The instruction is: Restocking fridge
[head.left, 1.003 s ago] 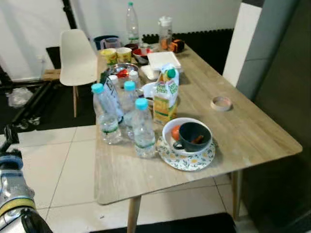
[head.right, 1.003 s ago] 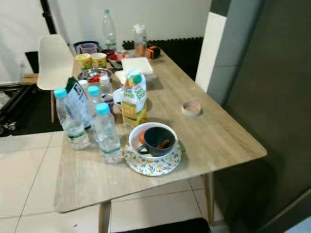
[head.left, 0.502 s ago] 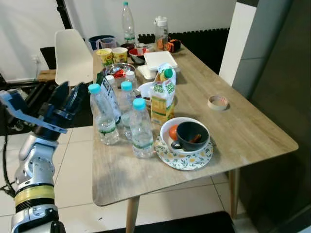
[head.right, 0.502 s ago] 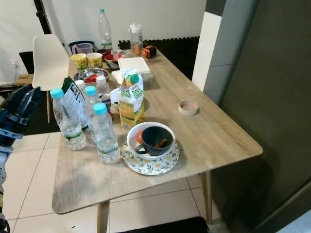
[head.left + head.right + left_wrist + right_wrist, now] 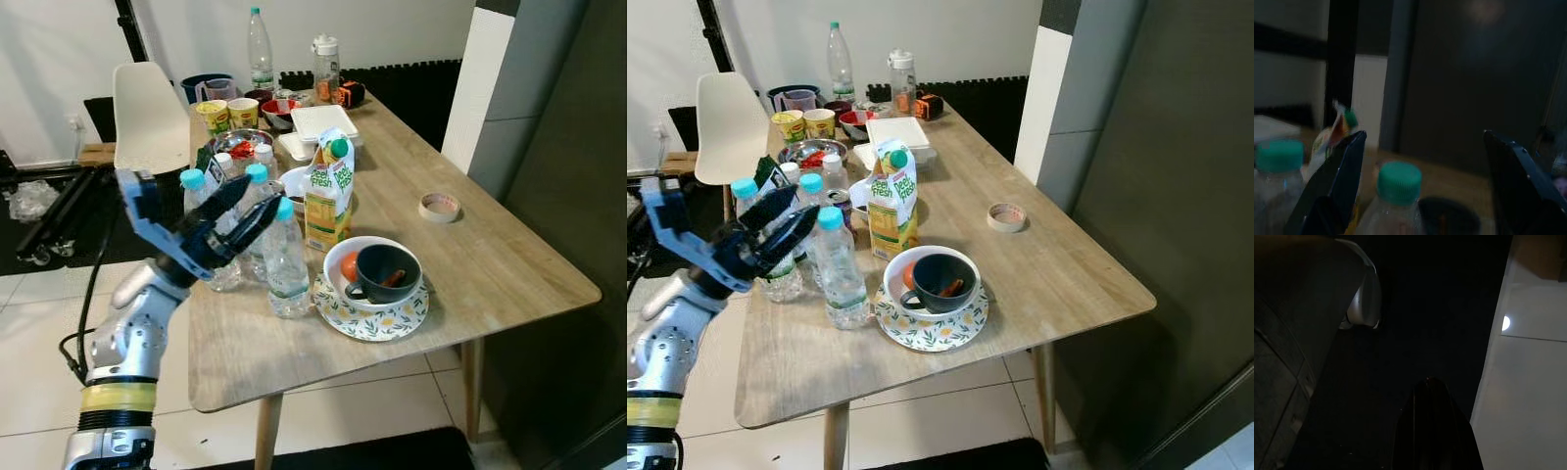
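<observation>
The left gripper was raised at the near left edge of the wooden table, its two black fingers spread wide apart and holding nothing. Its fingertips pointed at a cluster of three water bottles with teal caps: the nearest bottle stood just beside the fingertips, a second stood behind it, and a third stood further left, partly hidden by the gripper. From the left wrist view, the nearest bottle's cap sat between the two open fingers (no contact could be made out).

Right of the bottles stood a green and yellow juice carton, upright. Near it, a floral plate carried a white bowl with a dark mug inside. A roll of tape lay well apart on the right side of the table. Toward the far end were a tall bottle, two yellow cups and a white container. A white chair stood at the far left of the table.

The right wrist view was very dark; whether the right gripper was open or closed could not be told.
</observation>
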